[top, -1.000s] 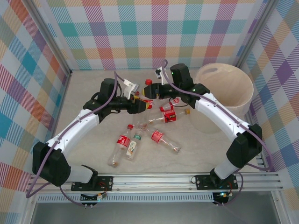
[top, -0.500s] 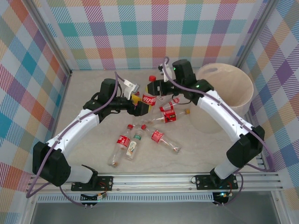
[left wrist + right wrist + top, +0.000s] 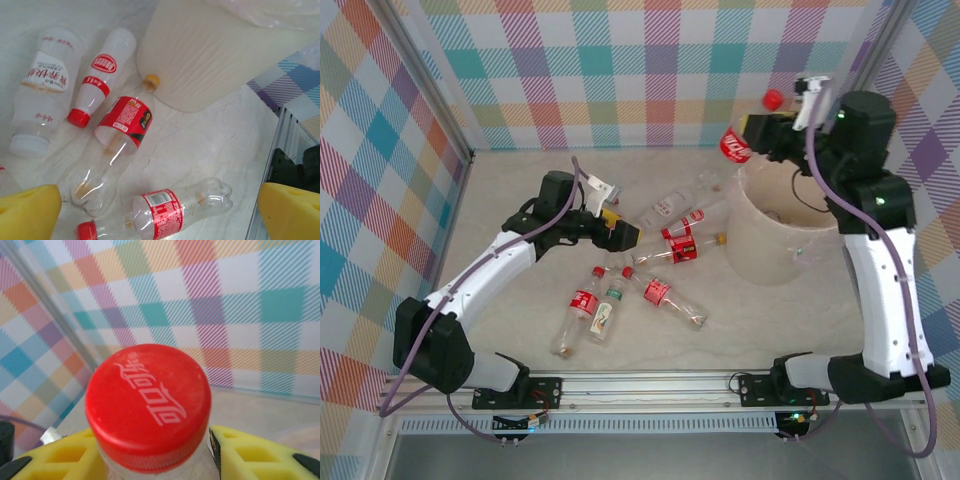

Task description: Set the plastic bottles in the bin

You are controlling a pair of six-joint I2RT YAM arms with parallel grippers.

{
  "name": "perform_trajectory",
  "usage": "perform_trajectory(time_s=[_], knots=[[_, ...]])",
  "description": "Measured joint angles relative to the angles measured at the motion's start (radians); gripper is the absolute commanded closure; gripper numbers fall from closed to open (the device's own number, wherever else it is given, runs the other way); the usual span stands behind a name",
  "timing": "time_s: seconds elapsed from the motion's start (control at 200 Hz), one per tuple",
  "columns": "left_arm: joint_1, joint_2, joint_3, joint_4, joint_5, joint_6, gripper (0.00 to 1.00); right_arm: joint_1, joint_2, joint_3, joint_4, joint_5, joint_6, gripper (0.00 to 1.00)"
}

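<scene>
Bottles of clear plastic with red or white labels point(image 3: 655, 290) lie scattered on the pale table point(image 3: 740, 320) between the arms, just left of the large round translucent-white plastic bin point(image 3: 760, 245). The right gripper point(image 3: 760, 128), up near the bin's far-left rim, is clamped on a clear red-capped plastic bottle point(image 3: 733, 143) with a red label; in the right wrist view its red cap point(image 3: 148, 405) sits between the yellow fingers point(image 3: 250, 450). The left gripper point(image 3: 623, 234) hovers low over the scattered bottles, its yellow pads point(image 3: 30, 212) spread wide, holding nothing.
</scene>
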Motion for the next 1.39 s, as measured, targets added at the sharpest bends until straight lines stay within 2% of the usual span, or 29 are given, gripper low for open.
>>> perform_trajectory(time_s=[0.15,0.285,0.6,1.12,1.395], knots=[[0.0,0.019,0.007,-0.014,-0.012,0.008,0.0,-0.094,-0.039,0.058,-0.034,0.053,-0.032,0.56],[0.0,0.035,0.023,-0.042,-0.041,0.015,0.0,-0.134,-0.062,0.066,-0.071,0.128,-0.075,0.57],[0.0,0.065,0.056,-0.117,-0.122,0.045,0.0,-0.193,-0.021,-0.049,-0.158,0.268,-0.146,0.56],[0.0,0.113,0.1,-0.201,-0.237,0.067,0.0,-0.201,0.09,-0.333,-0.144,0.237,-0.152,0.56],[0.0,0.133,0.105,-0.229,-0.262,0.068,0.0,-0.228,0.142,-0.434,-0.043,0.188,-0.14,0.5]])
